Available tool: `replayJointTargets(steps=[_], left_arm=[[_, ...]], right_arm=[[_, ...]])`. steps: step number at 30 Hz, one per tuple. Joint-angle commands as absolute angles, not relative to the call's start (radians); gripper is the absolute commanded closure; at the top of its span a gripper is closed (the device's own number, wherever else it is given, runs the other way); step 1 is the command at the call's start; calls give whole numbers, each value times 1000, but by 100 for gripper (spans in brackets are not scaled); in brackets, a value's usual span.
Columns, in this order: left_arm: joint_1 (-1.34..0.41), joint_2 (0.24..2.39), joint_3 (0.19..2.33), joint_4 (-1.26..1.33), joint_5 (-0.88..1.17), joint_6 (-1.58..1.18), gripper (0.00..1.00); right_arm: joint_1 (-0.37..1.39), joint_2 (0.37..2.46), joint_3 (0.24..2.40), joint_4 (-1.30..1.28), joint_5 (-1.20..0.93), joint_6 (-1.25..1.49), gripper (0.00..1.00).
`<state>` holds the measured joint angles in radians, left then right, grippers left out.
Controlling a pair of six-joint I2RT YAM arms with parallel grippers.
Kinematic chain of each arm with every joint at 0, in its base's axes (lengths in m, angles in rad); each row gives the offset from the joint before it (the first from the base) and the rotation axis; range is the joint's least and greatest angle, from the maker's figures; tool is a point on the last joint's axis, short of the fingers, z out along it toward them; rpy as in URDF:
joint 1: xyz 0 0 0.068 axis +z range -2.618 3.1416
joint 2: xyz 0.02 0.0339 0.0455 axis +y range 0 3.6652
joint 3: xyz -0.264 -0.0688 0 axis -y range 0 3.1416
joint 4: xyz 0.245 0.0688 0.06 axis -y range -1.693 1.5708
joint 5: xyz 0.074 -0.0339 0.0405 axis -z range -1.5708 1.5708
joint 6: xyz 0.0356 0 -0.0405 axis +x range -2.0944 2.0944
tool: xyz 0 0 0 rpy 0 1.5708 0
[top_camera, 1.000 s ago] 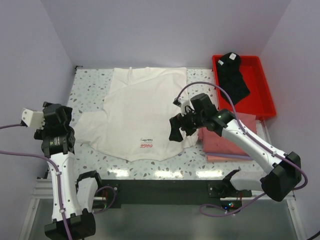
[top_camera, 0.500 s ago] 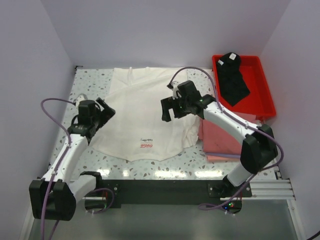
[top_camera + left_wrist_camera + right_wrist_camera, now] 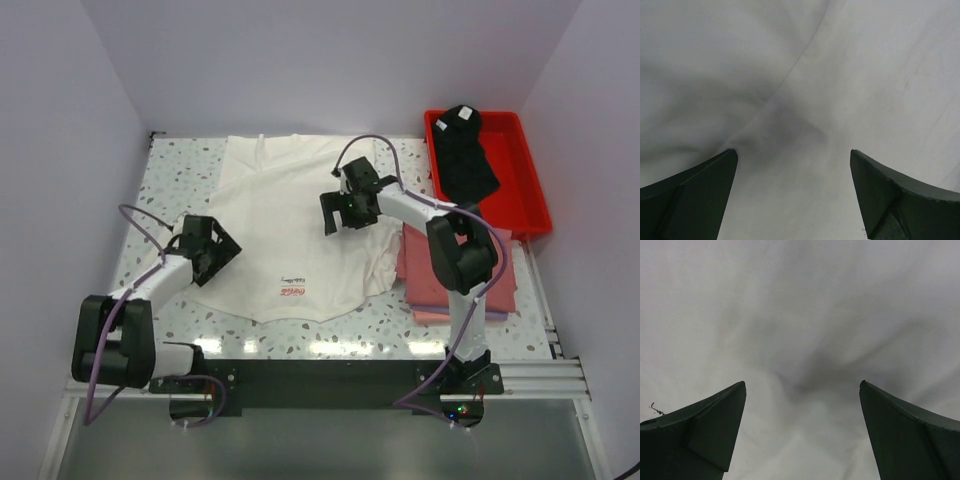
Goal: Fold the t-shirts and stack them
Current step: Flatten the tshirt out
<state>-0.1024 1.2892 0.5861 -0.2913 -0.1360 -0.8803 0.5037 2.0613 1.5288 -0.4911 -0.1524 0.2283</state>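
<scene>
White t-shirt point(image 3: 290, 220) lies spread on the bench point(image 3: 175, 165). Left fingers point(image 3: 220, 243), wide apart, sit over its nine o'clock edge; right fingers point(image 3: 340, 214), also apart, over its two o'clock area.

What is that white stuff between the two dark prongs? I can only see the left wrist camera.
Observer: A white t-shirt, spread flat on the speckled table; the open left gripper is over its left edge.
Operator: Where is the other arm?
Observer: The right gripper, also open, hangs over the shirt's right half.
Operator: Any more clothes?
Observer: Folded pink t-shirts lie right of it, and a black t-shirt sits in a red tray beyond.
</scene>
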Motion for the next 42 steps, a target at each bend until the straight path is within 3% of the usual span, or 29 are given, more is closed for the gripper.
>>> replayJointTargets(steps=[1, 9, 16, 21, 27, 32, 38, 42], left_arm=[[-42, 1414, 620, -255, -206, -885, 0], [66, 1743, 900, -277, -238, -850, 0], [84, 2109, 1436, -411, -241, -766, 0], [84, 2357, 1805, -583, -242, -666, 0], [100, 2385, 2035, -612, -276, -603, 0], [100, 2205, 1918, -591, -270, -598, 0], [98, 1771, 1447, -447, -302, -656, 0], [98, 1634, 1177, -407, -290, -702, 0]], right_arm=[[509, 2016, 1481, -466, -136, 242, 1], [590, 1869, 1223, -373, -231, 290, 1], [814, 1853, 1104, -328, -311, 380, 1], [1007, 1913, 1199, -279, -390, 425, 1], [1072, 1977, 1497, -317, -395, 388, 1], [1023, 1930, 1586, -405, -275, 334, 1], [816, 1925, 1658, -439, -192, 276, 1], [640, 2078, 1848, -476, -158, 230, 1]])
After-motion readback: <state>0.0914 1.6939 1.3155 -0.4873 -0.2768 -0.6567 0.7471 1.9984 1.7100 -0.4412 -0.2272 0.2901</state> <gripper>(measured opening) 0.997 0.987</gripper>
